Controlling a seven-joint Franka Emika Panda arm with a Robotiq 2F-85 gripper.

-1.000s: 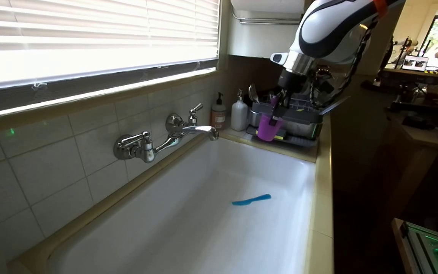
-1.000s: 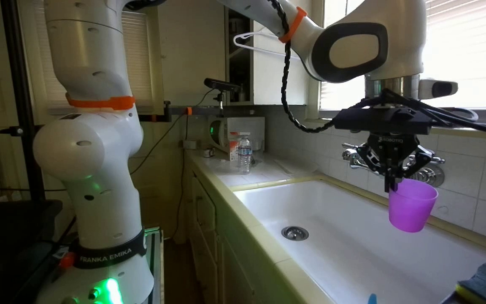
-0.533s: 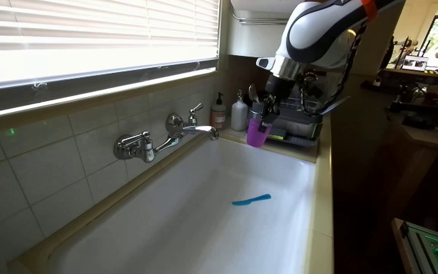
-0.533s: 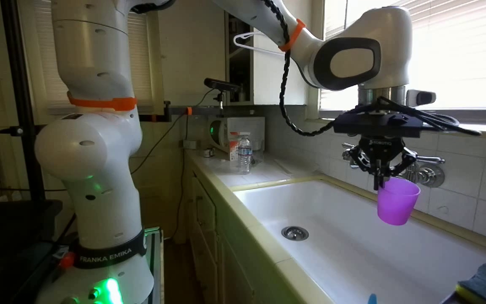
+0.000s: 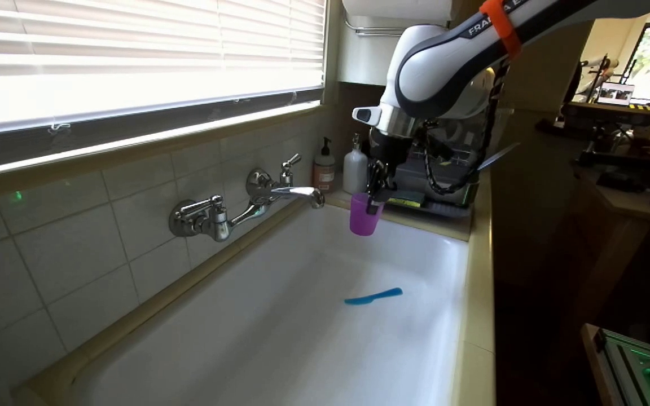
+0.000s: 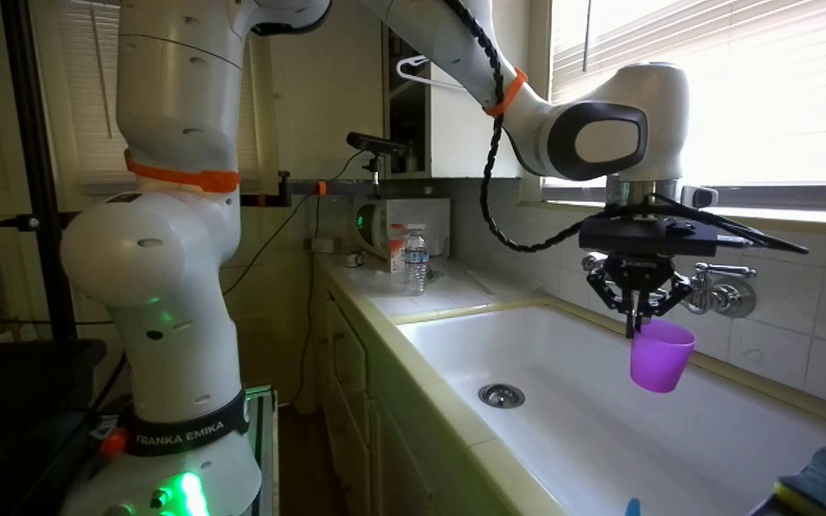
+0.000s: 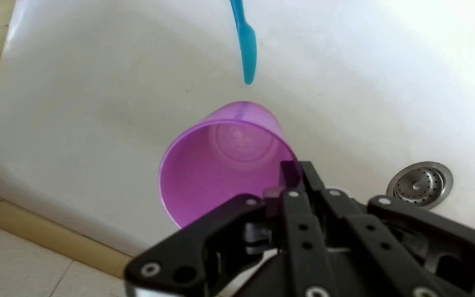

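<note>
Wrist view: the hand [image 7: 300, 174] grips a purple cup [image 7: 217, 175] by its rim.

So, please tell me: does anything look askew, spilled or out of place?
The cup hangs slightly askew, pinched at one side by the gripper, and a blue knife lies loose in the sink. I see no spill.
</note>
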